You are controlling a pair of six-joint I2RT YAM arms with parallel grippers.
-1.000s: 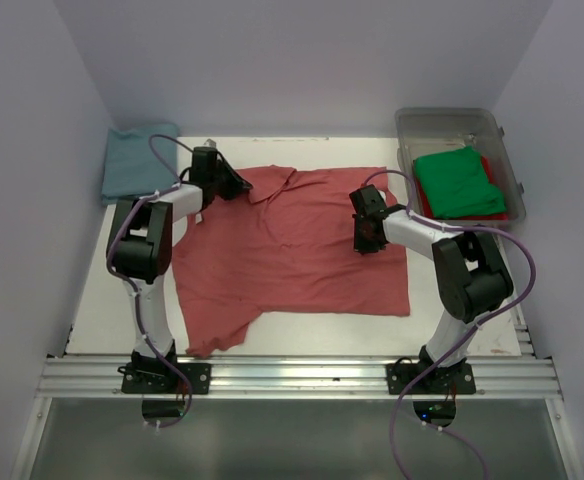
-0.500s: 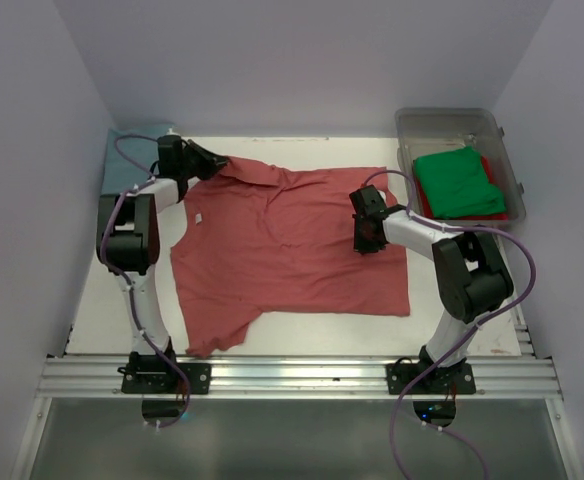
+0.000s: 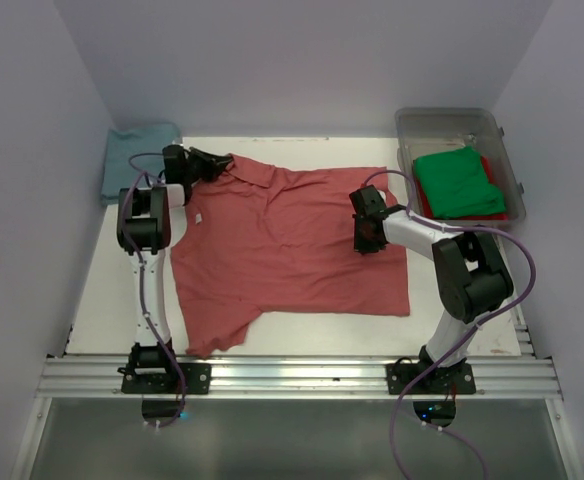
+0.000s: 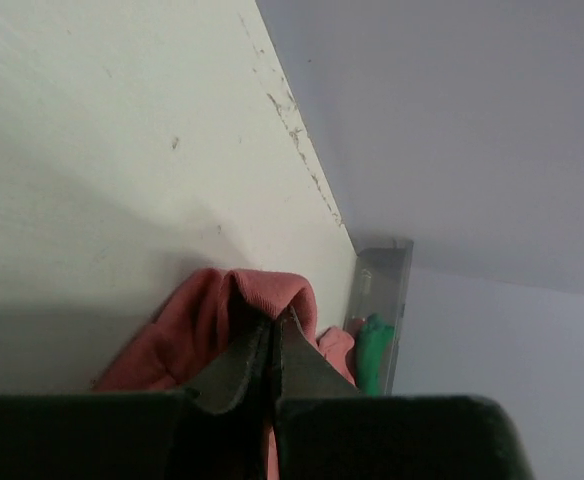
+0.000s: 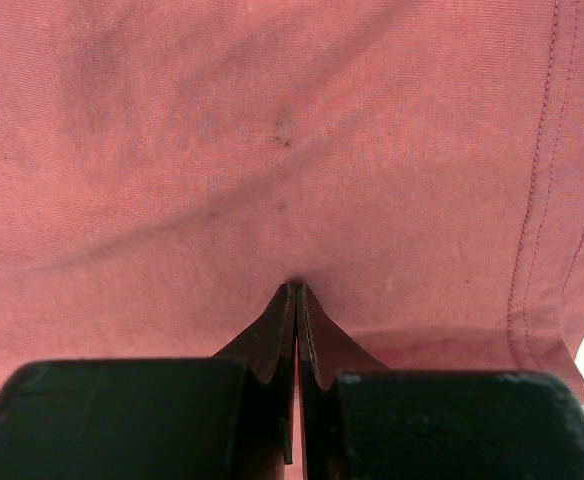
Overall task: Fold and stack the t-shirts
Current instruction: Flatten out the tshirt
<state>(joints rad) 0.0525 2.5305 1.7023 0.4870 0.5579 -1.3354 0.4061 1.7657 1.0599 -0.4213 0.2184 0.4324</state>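
Two closed grippers work on one salmon-red, short-sleeved t-shirt of soft plain cloth (image 3: 292, 245). It lies spread and slightly rumpled across the middle of the white table surface (image 3: 97, 300).

Left gripper (image 3: 215, 160): fingers together, clamped on a raised fold at the shirt's far left part, at the end of the far sleeve. The left wrist view shows cloth bunched around the tips.

Right gripper (image 3: 365, 230): fingers together, holding nothing, just over flat cloth close to the shirt's right edge, beside the stitched hem.

Handling, as judged: light, limp fabric that sags and creases when lifted. It is best taken at collar, seam or hem, where doubled cloth gives a firmer pinch.

One folded dusty teal-blue shirt (image 3: 137, 160) rests at the far left corner, just beyond the left gripper.
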